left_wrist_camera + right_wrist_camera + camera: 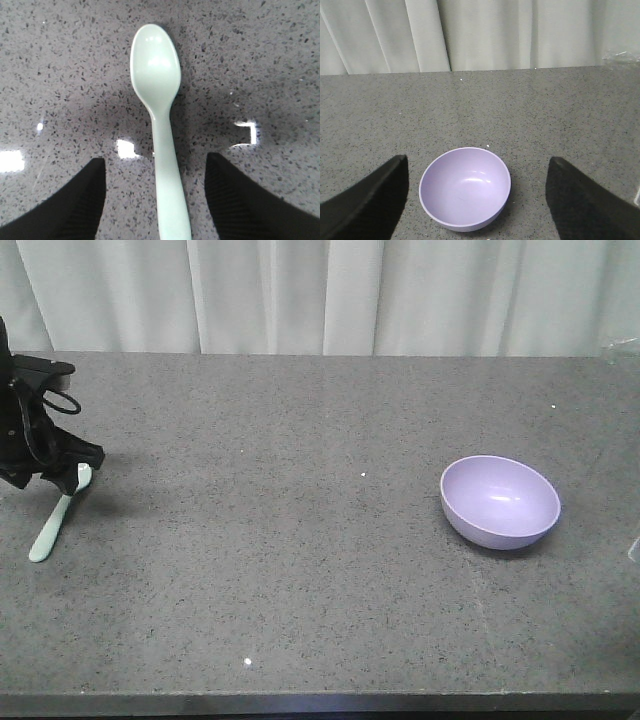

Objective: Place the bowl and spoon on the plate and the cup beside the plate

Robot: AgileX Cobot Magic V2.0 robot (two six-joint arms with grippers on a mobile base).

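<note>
The left tool (155, 161) has matte black, finely ribbed, wedge-shaped fingers (70, 210).

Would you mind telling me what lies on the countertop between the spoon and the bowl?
Nothing: in the front view, only bare grey countertop stretches between the spoon and the bowl.

Bowl (500, 502): lavender plastic, smooth, glossy inside.
Spoon (159, 100): pale mint plastic, smooth, light sheen.
Worktop (300, 560): grey speckled stone look, polished, mirrors lamp glare.
Curtain (330, 295): pale cloth, matt, soft folds.
Left claw (155, 159): matt black.
</note>
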